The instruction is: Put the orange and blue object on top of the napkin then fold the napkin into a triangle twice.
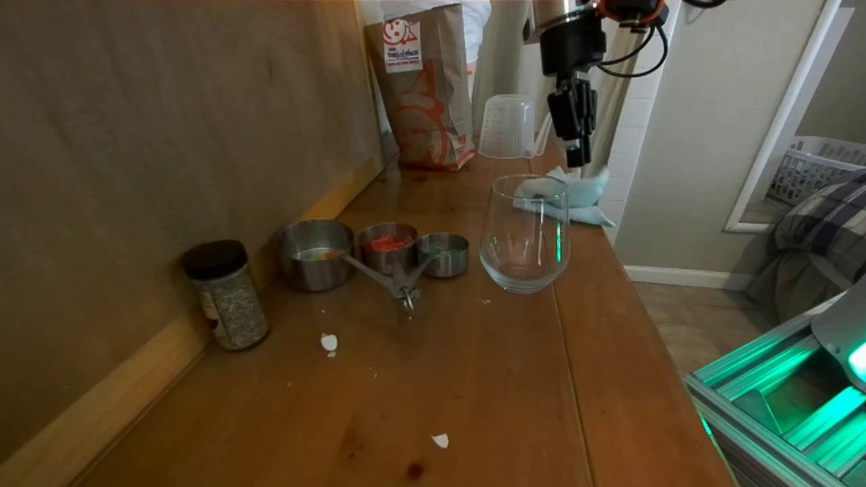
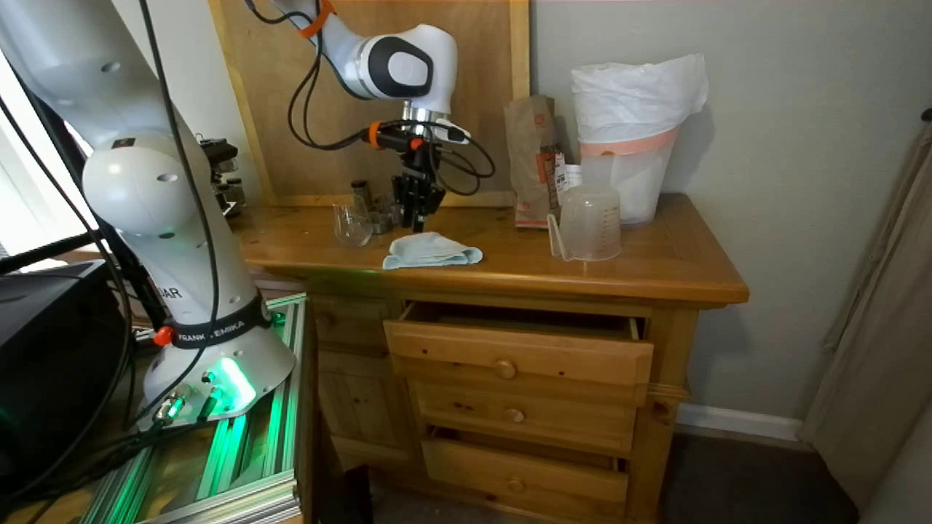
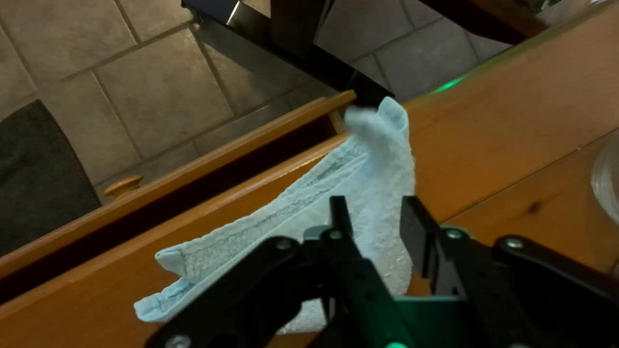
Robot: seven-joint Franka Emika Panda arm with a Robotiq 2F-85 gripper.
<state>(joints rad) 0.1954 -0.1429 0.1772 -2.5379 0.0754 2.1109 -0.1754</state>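
Observation:
The pale blue napkin (image 3: 382, 179) lies folded, with uneven layers and a raised corner, near the counter's front edge in the wrist view. It also shows in both exterior views (image 1: 587, 193) (image 2: 429, 251), partly behind the glass in one of them. My gripper (image 3: 371, 205) is open with nothing between its fingers. It points down over the napkin, as both exterior views show (image 1: 579, 159) (image 2: 417, 224); the gap is small. I cannot make out an orange and blue object; it is hidden or out of view.
A clear glass (image 1: 524, 237) stands close to the napkin. Metal measuring cups (image 1: 314, 257) and a spice jar (image 1: 230, 304) stand by the wooden panel. A brown bag (image 2: 530, 160), clear pitcher (image 2: 591, 222) and white bin (image 2: 633, 160) stand beyond. An open drawer (image 2: 517, 349) juts out below.

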